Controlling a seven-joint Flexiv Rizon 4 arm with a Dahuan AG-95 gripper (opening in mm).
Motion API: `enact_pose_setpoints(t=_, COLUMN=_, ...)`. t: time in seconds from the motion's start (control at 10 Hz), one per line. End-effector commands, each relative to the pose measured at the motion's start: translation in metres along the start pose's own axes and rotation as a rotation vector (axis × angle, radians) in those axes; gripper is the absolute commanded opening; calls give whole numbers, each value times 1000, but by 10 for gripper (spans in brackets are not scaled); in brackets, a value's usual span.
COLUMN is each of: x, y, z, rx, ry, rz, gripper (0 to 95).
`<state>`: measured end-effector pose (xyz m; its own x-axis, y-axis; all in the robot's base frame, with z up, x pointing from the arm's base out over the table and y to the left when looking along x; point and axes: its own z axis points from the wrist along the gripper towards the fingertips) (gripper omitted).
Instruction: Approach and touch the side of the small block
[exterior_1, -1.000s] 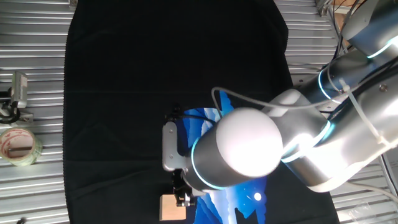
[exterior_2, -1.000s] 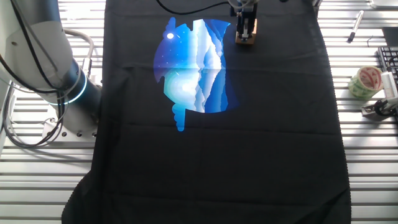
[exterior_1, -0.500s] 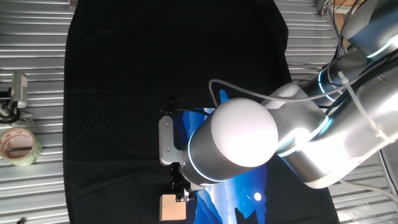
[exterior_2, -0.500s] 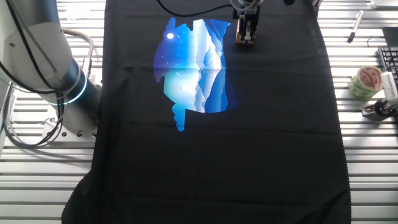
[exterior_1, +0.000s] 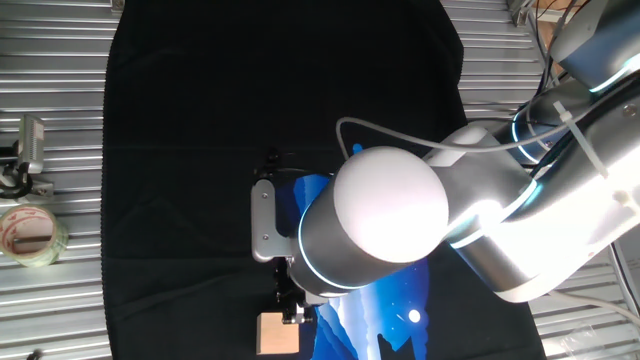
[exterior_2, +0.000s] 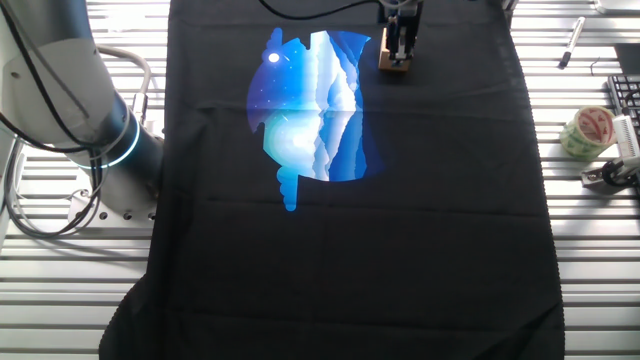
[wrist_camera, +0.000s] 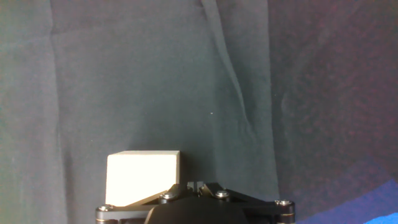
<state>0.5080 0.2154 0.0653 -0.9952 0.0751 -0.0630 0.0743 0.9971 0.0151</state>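
The small block (exterior_1: 278, 335) is a pale tan wooden cube on the black cloth, near the bottom edge of one fixed view. In the other fixed view it (exterior_2: 396, 66) sits at the top, beside the blue print. My gripper (exterior_1: 291, 311) stands right over it, fingers pointing down, mostly hidden under the arm's white elbow. In the hand view the block (wrist_camera: 143, 177) lies just left of the closed fingertips of my gripper (wrist_camera: 194, 185). The jaws are together with nothing between them. I cannot tell whether the tip touches the block's side.
A blue mountain print (exterior_2: 310, 105) lies on the black cloth (exterior_2: 350, 250). A roll of clear tape (exterior_1: 30, 235) and a metal clamp (exterior_1: 25, 150) lie off the cloth on the ribbed table. A pen (exterior_2: 570, 45) lies at the far corner. The robot base (exterior_2: 80, 110) stands beside the cloth.
The arm's elbow and wrist housing have shifted slightly up and left in one fixed view. The gripper tip has stayed next to the block, which has not moved.
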Motion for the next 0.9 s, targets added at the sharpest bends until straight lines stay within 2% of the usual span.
enact_pose_setpoints(t=0.1, x=1, y=0, z=-2, rx=-1, ry=5, rz=1, gripper=0)
enact_pose_setpoints(t=0.7, x=1, y=0, z=-2, rx=2, ry=6, rz=-11, gripper=0)
enact_pose_setpoints(t=0.8, x=0, y=0, z=-2, rx=-4, ry=0, rz=-26, gripper=190)
enact_pose_setpoints(t=0.9, x=0, y=0, z=-2, rx=-4, ry=-1, rz=-30, gripper=190)
